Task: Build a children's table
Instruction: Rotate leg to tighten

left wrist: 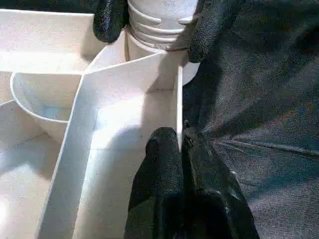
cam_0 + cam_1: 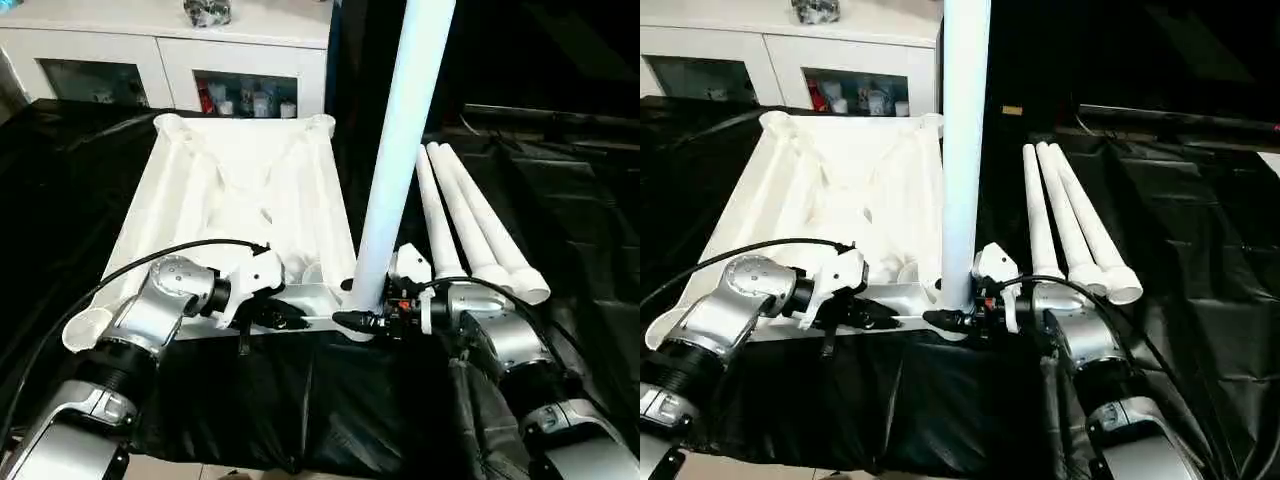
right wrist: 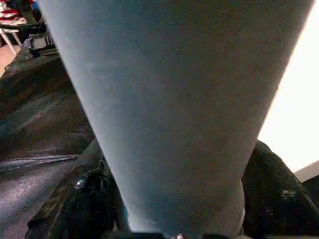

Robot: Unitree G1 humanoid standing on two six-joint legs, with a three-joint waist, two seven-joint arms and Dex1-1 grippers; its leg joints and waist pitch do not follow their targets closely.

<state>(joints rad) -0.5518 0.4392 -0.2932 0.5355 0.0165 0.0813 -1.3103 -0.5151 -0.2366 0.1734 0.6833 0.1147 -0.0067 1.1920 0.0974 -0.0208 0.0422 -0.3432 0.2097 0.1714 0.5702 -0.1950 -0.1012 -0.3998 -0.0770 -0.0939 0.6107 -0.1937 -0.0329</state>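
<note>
- We count one white tabletop (image 2: 240, 190), lying underside up with its ribs showing.
- We count four white legs in all: one upright leg (image 2: 400, 150) standing at the tabletop's near right corner, and three loose legs (image 2: 470, 215) lying side by side on the black cloth (image 2: 560, 220) to the right.
- We see three round corner sockets open on the tabletop: two at the far corners (image 2: 170, 122) and one at the near left corner (image 2: 85, 330).
- We count two end effectors: the left end effector (image 2: 290, 320) and the right end effector (image 2: 362, 320), each with two black fingers.
- We count one white cabinet (image 2: 170, 50) behind, with two glass doors.
</note>
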